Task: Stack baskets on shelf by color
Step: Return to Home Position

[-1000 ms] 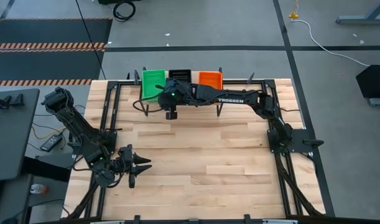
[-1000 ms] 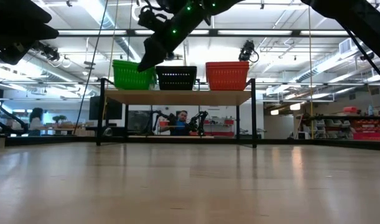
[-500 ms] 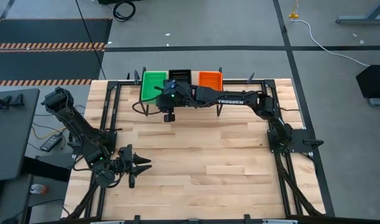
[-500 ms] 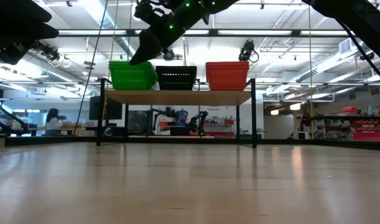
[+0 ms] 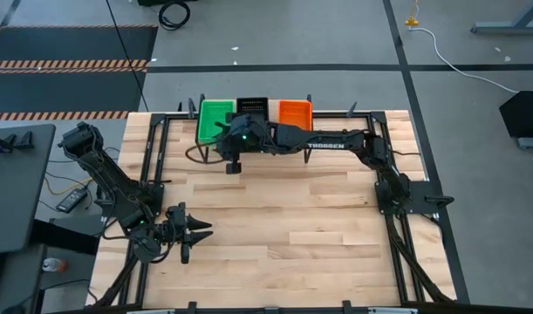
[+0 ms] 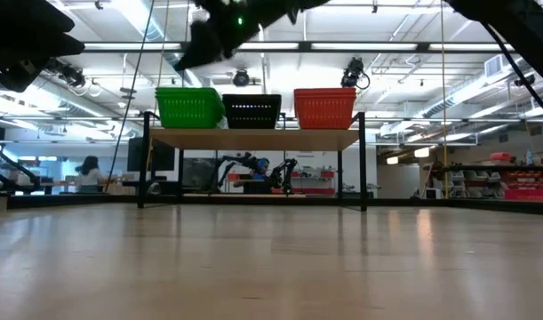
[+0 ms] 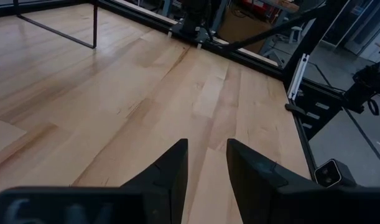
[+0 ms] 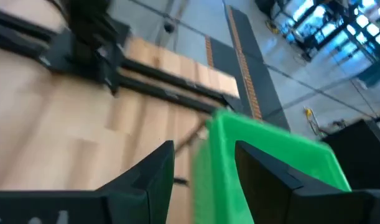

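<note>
**RETURN TO HOME: RIGHT ARM AT THE SHELF**

**Status.** 3 colour groups stand side by side on the shelf point(image 6: 253, 139) at the far edge of the desk point(image 5: 292, 218). The green stack point(image 5: 215, 117) is at the left end, the black stack point(image 5: 253, 105) in the middle and the orange stack point(image 5: 295, 112) at the right end. The number of baskets in each stack cannot be read. No basket shows anywhere off the shelf.

**Right pincer** point(image 5: 231, 164). It hangs above shelf height, just in front of the green stack and apart from it. The fingers are partly open with nothing between them.

**Left pincer** point(image 5: 196, 232). It is parked low near the desk's front left corner. The fingers stand a narrow gap apart and hold nothing.

**Step in hand.** Sorting appears complete, so the step is judged to be the retreat to home.

**Next move.**
1. No grasp is required.
2. Fold the right arm back toward its base at the desk's right side.
3. Keep the pincer above the basket rims, because a low sweep past the black and orange stacks could nudge them.
</note>
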